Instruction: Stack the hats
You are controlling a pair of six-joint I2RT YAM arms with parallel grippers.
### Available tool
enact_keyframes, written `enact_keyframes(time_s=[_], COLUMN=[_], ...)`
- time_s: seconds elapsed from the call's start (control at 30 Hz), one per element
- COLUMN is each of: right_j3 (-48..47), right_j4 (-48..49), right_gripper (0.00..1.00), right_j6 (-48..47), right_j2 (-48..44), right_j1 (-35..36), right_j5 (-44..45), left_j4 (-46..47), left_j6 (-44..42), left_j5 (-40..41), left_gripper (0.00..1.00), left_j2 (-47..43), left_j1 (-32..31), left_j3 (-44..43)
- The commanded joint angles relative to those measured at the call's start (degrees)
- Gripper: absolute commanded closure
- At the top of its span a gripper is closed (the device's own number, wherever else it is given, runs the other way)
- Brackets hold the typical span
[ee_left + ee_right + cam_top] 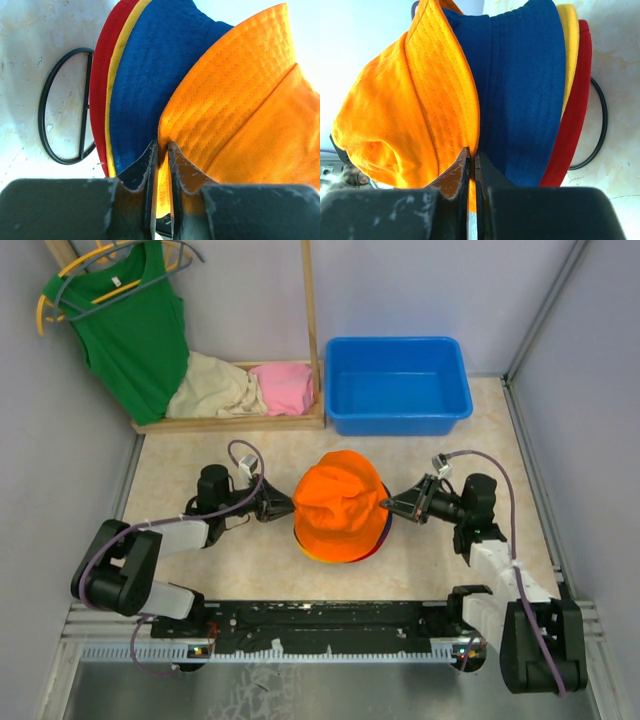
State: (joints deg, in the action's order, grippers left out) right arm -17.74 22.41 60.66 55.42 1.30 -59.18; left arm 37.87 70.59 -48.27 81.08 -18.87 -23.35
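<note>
The hats lie in one pile at the table's middle. The bright orange hat (340, 502) is on top, crown up. In the wrist views the navy hat (145, 85) (525, 90), the yellow hat (114, 75) (568, 50) and the red hat (100, 85) (575, 125) show as brims layered under the orange one (240, 100) (395, 115). My left gripper (288, 506) (163, 145) pinches the orange brim at the pile's left, its jaws a narrow gap apart with cloth between them. My right gripper (388, 506) (474, 152) is shut on the orange brim's right edge.
A black ring (45, 115) (600, 130) lies flat on the table under the pile. A blue bin (398, 385) stands at the back. Left of it, a wooden rack (310, 340) holds a green tank top (130, 330) and folded beige (210, 388) and pink (283, 388) clothes.
</note>
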Motion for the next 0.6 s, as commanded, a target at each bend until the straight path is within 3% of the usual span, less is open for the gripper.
enact_keyframes(time_s=[0.0,0.37,0.57], right_j3=[0.38,6.7,4.19], right_j4=[3.74,-2.77,-11.58], right_gripper=[1.0,1.0,1.0], right_j6=[0.37,-9.76,-15.15], right_j2=[0.97,4.31,1.58], right_j1=[-0.86,-1.3,-0.66], right_j5=[-0.66,2.47,3.91], left_j4=[-0.43,1.11,1.34], left_j6=[-1.6,-3.55,-5.32], left_j5=[-0.56,-1.23,-2.09], left_gripper=[0.82,0.84,0.84], left_j2=[-0.97,2.81,6.44], left_j1=[0.15,0.21,0.51], left_j3=[-0.9,1.25,0.23])
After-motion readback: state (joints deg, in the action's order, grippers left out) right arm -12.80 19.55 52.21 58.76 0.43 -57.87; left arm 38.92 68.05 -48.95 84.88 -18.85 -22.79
